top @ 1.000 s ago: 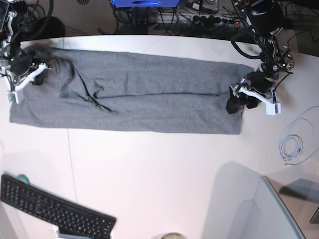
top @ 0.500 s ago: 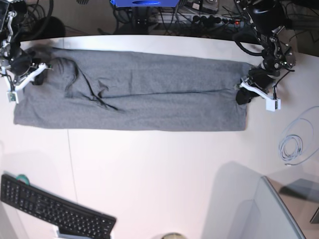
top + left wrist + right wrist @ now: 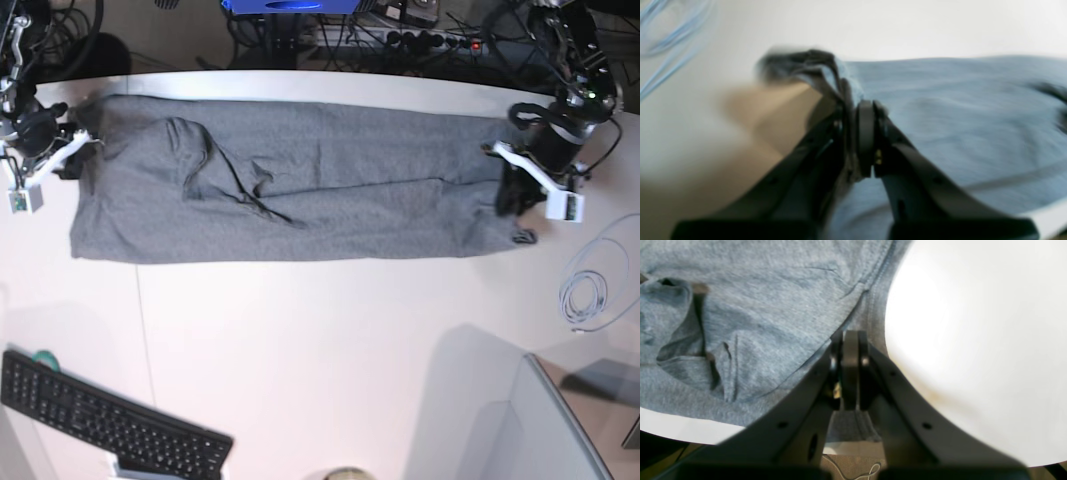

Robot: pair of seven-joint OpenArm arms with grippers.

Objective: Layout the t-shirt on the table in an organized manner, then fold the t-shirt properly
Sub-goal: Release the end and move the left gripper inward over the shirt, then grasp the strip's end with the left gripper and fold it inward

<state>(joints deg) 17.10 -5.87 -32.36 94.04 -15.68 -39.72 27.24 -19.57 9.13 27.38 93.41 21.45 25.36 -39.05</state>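
Stretching a heather-grey soft knit t-shirt [image 3: 300, 190] lengthwise across the smooth white curved-edge table [image 3: 300, 350]

Folded into a long band, the fabric lies mostly flat, with rumpled creases and a bunched fold toward the right arm's end. The black-fingered left gripper [image 3: 853, 133] is pinched narrow on a gathered, twisted tuft of the t-shirt's edge, blurred in its wrist view. The right gripper [image 3: 848, 370] is shut on nothing above the fabric at the opposite end. A black plastic keyboard [image 3: 110, 425] sits at the near corner, and a pale coiled cable [image 3: 585, 295] lies near the left arm
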